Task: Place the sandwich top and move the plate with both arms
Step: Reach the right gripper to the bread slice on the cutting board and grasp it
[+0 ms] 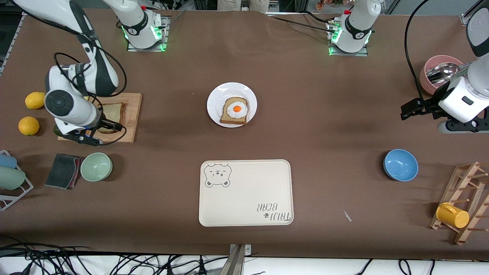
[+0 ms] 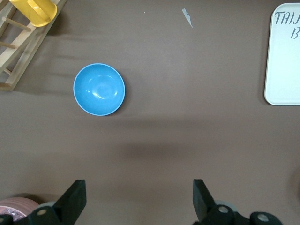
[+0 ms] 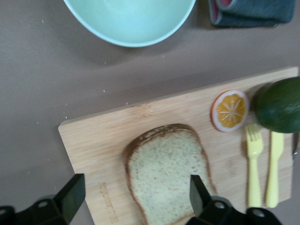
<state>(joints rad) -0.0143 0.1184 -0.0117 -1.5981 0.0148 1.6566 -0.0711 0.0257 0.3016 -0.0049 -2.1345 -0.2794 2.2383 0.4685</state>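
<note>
Right gripper [image 3: 133,197] low over the wooden cutting board [image 3: 117,126], jaws spread wide, straddling the sandwich top [image 3: 166,176]; one finger over the slice, the other over the bare board, nothing pinched. Sandwich top lies flat on the board at the right arm's end of the table. Also on the board: an orange slice [image 3: 229,110], a dark green avocado [image 3: 279,104], a yellow fork [image 3: 253,164] and yellow knife [image 3: 273,168].

Left gripper [image 2: 138,199] up over bare table at the left arm's end, jaws spread, empty; left arm waits.

Plate [image 1: 216,110] sits mid-table, well apart from the board, carrying a bread slice with fried egg [image 1: 236,110]. Cream bear-printed tray [image 1: 246,193] nearer the front camera than the plate, empty.

Surface: brown table cover [image 1: 324,126], slightly wrinkled, cables along the front edge.

Around: two lemons [image 1: 34,100] beside the board; one mint-green bowl [image 1: 96,166] and a dark folded cloth [image 1: 63,170] nearer the camera than the board; one blue bowl [image 1: 400,164]; one pink bowl [image 1: 431,72] with a metal spoon; one wooden rack [image 1: 464,198] with one yellow cup [image 1: 452,215]; a wire rack [image 1: 15,191] with cups at the table's edge.
</note>
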